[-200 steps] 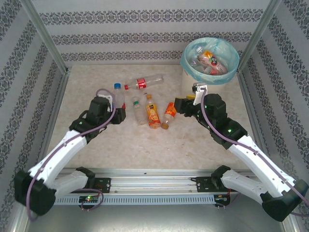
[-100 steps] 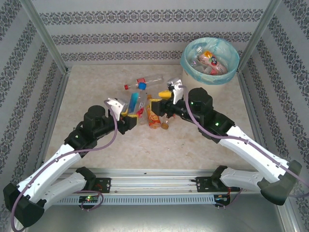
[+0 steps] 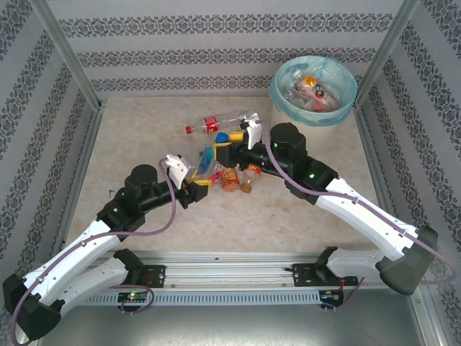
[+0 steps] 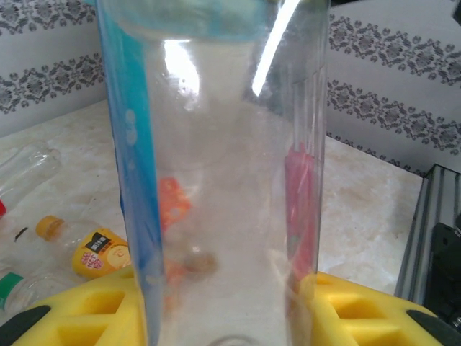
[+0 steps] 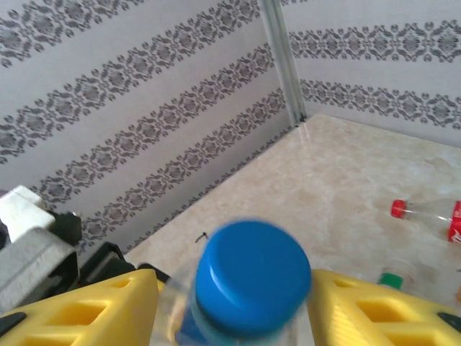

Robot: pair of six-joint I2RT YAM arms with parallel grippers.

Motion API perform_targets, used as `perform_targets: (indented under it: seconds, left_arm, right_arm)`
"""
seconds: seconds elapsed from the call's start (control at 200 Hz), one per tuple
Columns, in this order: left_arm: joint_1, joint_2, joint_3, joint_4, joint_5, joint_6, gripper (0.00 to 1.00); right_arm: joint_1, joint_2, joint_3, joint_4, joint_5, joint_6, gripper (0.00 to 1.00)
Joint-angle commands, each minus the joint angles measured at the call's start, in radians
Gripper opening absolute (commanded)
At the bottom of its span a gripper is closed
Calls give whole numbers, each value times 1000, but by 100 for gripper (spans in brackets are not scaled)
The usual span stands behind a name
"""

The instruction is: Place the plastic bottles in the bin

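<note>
My left gripper point(image 3: 200, 173) is shut on a clear plastic bottle point(image 3: 209, 158) with a blue label and blue cap point(image 3: 222, 135), held off the table and tilted to the far right. In the left wrist view the bottle point(image 4: 216, 180) stands between the yellow fingers point(image 4: 79, 313). My right gripper point(image 3: 227, 144) is open, and its fingers point(image 5: 367, 306) flank the blue cap point(image 5: 252, 277) closely. A red-labelled bottle point(image 3: 211, 124) lies behind, and orange-labelled bottles point(image 3: 230, 177) lie under the held one. The bin point(image 3: 277, 94), teal-lined, stands at the far right with several bottles inside.
Patterned walls and metal posts close in the table on three sides. A yellow-labelled bottle point(image 4: 97, 252) and a green cap point(image 4: 7, 285) lie to the left below the held bottle in the left wrist view. The arm bases and rail run along the near edge point(image 3: 230, 277).
My left gripper closed on the blue-capped bottle, lifted it and carried it right. My right gripper swung left from beside the bin until its fingers sat around the cap.
</note>
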Motion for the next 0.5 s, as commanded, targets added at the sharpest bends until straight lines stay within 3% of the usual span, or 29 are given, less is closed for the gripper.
perform_targets:
  seconds: [0.0, 0.495]
  left_arm:
    - [-20, -16, 0, 54, 9, 36, 43]
    - [-47, -19, -12, 53, -26, 58, 44]
  right_arm:
    - [-8, 11, 30, 53, -68, 48, 54]
    - [-40, -8, -11, 47, -32, 72, 33]
